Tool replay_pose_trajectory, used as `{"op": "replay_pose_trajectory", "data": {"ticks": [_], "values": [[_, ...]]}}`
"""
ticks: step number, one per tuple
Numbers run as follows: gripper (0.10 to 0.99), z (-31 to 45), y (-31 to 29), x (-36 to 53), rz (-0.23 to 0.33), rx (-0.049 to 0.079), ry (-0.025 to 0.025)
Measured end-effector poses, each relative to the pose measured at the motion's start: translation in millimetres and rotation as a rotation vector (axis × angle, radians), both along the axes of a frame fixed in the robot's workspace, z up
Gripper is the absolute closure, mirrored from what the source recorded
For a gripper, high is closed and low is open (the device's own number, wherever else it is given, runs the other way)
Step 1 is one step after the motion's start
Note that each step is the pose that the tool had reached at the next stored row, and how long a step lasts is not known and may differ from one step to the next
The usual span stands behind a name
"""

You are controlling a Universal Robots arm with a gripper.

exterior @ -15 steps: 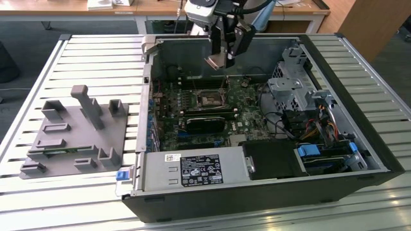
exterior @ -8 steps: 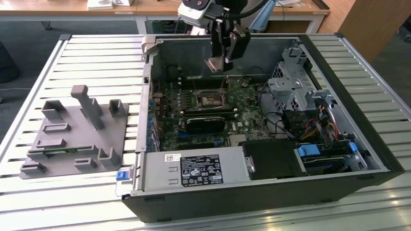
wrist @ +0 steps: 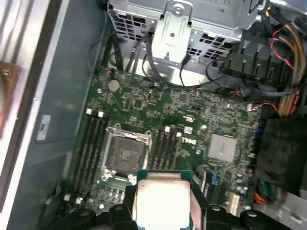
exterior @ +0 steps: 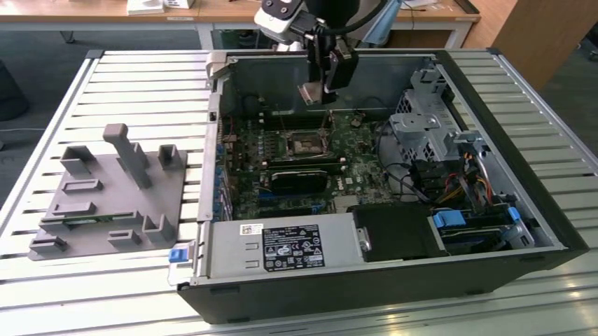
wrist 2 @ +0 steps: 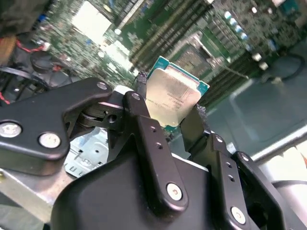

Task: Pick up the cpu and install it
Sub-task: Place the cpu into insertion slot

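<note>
The gripper (wrist 2: 169,98) is clamping the cpu (wrist: 162,199) by its edges above the far side of the open computer case (exterior: 523,231), so the pickup is done, while the empty socket (wrist: 125,154) is waiting below.

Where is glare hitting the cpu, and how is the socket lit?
In the first wrist view the cpu top glares nearly white; in the second wrist view it shines milder; the socket in the first wrist view is evenly lit.
</note>
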State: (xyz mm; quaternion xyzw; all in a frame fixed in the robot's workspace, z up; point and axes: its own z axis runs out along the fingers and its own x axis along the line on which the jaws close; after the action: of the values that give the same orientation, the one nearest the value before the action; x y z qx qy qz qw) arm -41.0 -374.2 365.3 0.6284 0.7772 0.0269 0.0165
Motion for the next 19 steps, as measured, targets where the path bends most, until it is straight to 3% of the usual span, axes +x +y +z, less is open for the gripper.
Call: {"op": "replay_pose_trajectory", "data": {"ticks": [2, 12, 19], "values": [[0.557, -0.5, 0.0, 0.0, -0.011, 0.024, 0.0], [0.557, -17.5, 0.3, 0.0, -0.178, 0.024, -0.002], [0.557, -30.1, 15.1, 0.0, -0.187, 0.024, -0.0018]]}}
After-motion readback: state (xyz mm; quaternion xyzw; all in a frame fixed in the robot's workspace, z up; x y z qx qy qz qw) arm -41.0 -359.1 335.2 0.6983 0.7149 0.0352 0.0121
